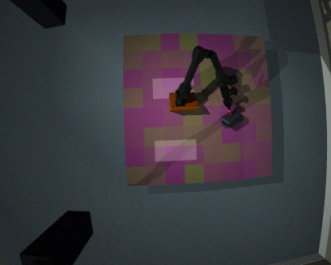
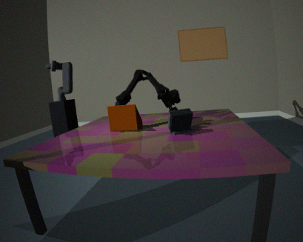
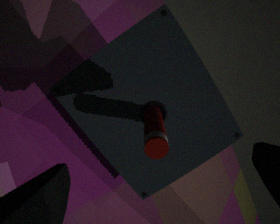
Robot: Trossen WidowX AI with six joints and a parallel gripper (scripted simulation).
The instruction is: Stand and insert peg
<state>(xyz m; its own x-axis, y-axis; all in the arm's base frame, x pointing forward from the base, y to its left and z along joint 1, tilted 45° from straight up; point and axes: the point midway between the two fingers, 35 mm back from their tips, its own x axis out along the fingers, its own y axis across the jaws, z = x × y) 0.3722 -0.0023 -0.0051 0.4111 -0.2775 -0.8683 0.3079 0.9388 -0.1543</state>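
Observation:
The dark grey sloped panel (image 1: pixel 232 120) (image 2: pixel 181 121) (image 3: pixel 200 100) stands on the table. The red peg (image 1: pixel 231 113) (image 3: pixel 154 121) sits in the panel's hole, with its plain end inside and its white-banded end sticking out toward the wrist camera. The bottom of the hole is hidden. My gripper (image 3: pixel 163 163) is wide open and empty. In the wrist view its fingers are far apart at the lower left and right, clear of the peg on both sides. In the top and exterior views it is just off the panel's face, but its fingers are too small to make out.
The arm's orange base block (image 1: pixel 184 103) (image 2: pixel 123 118) stands to the side of the panel. The patchwork table (image 1: pixel 138 127) (image 2: pixel 145 149) carries both, and dark shadows of the arm fall across it. Another grey arm (image 2: pixel 67 77) stands on a dark pedestal beyond the table.

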